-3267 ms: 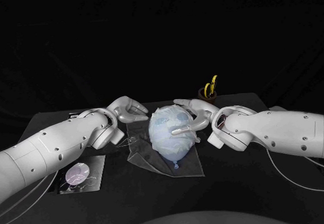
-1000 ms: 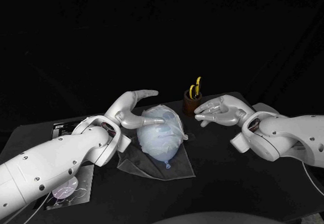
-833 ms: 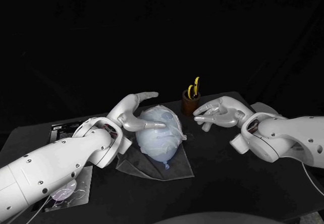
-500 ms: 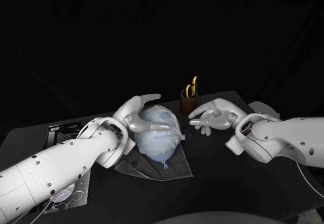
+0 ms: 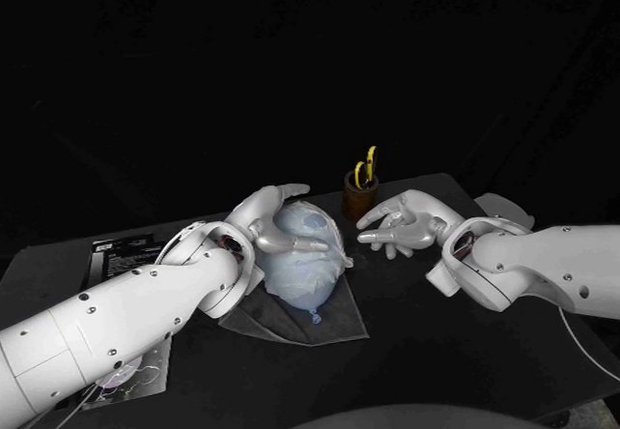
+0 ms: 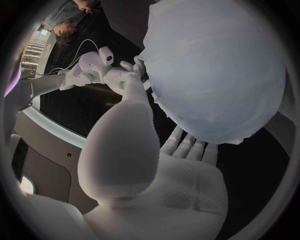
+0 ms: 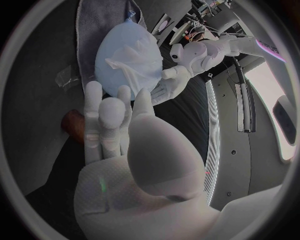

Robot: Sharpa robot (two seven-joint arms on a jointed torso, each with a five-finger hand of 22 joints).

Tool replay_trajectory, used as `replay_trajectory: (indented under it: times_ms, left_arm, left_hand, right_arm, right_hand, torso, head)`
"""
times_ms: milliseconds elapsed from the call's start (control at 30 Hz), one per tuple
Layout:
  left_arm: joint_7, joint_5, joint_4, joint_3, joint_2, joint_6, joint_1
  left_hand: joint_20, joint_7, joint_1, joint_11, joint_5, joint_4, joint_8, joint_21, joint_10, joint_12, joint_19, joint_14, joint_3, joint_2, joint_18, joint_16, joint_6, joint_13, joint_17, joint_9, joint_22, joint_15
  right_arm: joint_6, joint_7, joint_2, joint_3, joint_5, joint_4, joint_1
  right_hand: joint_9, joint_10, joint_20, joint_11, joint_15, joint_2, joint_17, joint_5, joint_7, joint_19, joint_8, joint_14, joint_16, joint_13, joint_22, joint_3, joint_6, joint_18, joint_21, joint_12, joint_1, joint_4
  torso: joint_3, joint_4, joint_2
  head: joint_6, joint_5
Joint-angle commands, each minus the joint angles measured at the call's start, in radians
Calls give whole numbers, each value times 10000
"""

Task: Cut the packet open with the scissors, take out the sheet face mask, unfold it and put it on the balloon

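The balloon (image 5: 314, 290), draped with the mask (image 5: 306, 255), is touched by the left hand's (image 5: 272, 222) wide fingers (image 5: 289, 190); the right hand (image 5: 405, 227) is partly closed, empty, nearby.

Left hand (image 5: 270, 222) rests on balloon (image 5: 306, 270); right hand (image 5: 401, 225) partly closed, just beside.

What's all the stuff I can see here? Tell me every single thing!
balloon: one, pale blue, middle of the table, lying on the mat
sheet face mask: one, white, draped on the balloon
mat: one, grey, under the balloon
scissors: one pair, yellow handles, standing in the holder
holder: one, brown, far side of the table
packet: one, clear, near left corner
card: one, dark with white print, far left
table: one, black
left robot hand: one, silver, against the balloon's side
right robot hand: one, silver, beside the balloon, not touching
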Motion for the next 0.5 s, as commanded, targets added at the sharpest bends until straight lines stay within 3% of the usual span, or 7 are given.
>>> replay_trajectory:
  times_ms: [33, 67, 167, 267, 367, 500]
  left_arm:
    - [-727, -798, -8, 16, 29, 406, 9]
    - [-771, -882, -17, 17, 29, 401, 9]
    - [-917, -1109, -54, 17, 29, 445, 10]
    - [-1064, -1224, -82, 17, 25, 591, 12]
    - [-1175, -1275, -105, 17, 9, 748, 14]
    - [-1242, -1305, -77, 17, -60, 840, 18]
  left_hand:
    - [7, 1365, 104, 11, 21, -8, -21, 47, -26, -47, 49, 10, -40, 1, 13, -1, -21, 0, 2, 11, 16, 62]
    - [7, 1365, 104, 11, 21, -8, -21, 47, -26, -47, 49, 10, -40, 1, 13, -1, -21, 0, 2, 11, 16, 62]
    - [5, 1371, 104, 14, 20, -8, -10, 48, 18, -39, 51, 36, -39, 2, 19, 5, 17, 6, 8, 22, 17, 59]
    - [3, 1374, 97, 17, 18, -7, -6, 50, 14, -36, 54, 32, -40, 1, 26, 7, 18, 7, 7, 22, 18, 58]
    - [0, 1376, 66, 19, 16, -4, 3, 50, 36, -31, 52, 52, -44, 1, 37, 13, 44, 10, 12, 30, 18, 60]
    - [-2, 1382, -14, 28, 17, -3, 21, 55, 71, -23, 61, 75, -42, 2, 60, 24, 86, 15, 18, 43, 21, 70]
  right_arm:
    - [-165, -173, 54, 3, -363, -6, -7]
    - [-156, -193, 73, 4, -392, -9, -7]
    - [-51, -305, 140, 4, -548, -13, -7]
    - [82, -439, 190, 5, -701, -24, -7]
    - [190, -544, 231, 5, -824, -43, -7]
    - [315, -676, 289, 5, -966, -59, -8]
  right_hand:
    - [13, 122, -61, -25, -66, 128, 1529, 50, -45, 157, -34, 243, 1388, 670, 901, -188, 132, 12, 883, 434, 1, -32]
    - [24, -42, -79, -52, -53, 246, 2029, 75, -72, 162, -30, 214, 1886, 1189, 1349, -265, 158, -36, 1316, 720, 35, -58]
    - [61, -120, -96, -64, -89, 320, 3699, 47, -77, 500, 23, 478, 3224, 2520, 2619, -495, 177, -194, 2491, 1712, -28, -141]
    - [96, 39, -84, -72, -79, 422, 4980, 2, -82, 841, 77, 692, 4118, 5231, 3681, -696, 161, -342, 3448, 4330, -116, -266]
    - [123, 202, -63, -45, -49, 503, 5871, -20, -70, 957, 121, 839, 4638, 6616, 4126, -808, 167, -398, 3830, 5737, -200, -340]
    - [153, 279, -42, -33, -25, 566, 6348, -21, -66, 1001, 178, 912, 4894, 7380, 4381, -895, 210, -427, 4037, 6496, -251, -417]
  torso:
    - [2, -4, -1]
    - [2, -2, -2]
    - [3, 6, -5]
    - [-2, 12, -1]
    - [-15, 5, -5]
    - [-16, 9, -2]
  head:
    - [-10, -11]
    - [-15, -17]
    - [-50, -74]
    - [-82, -112]
    - [-82, -123]
    - [-90, -88]
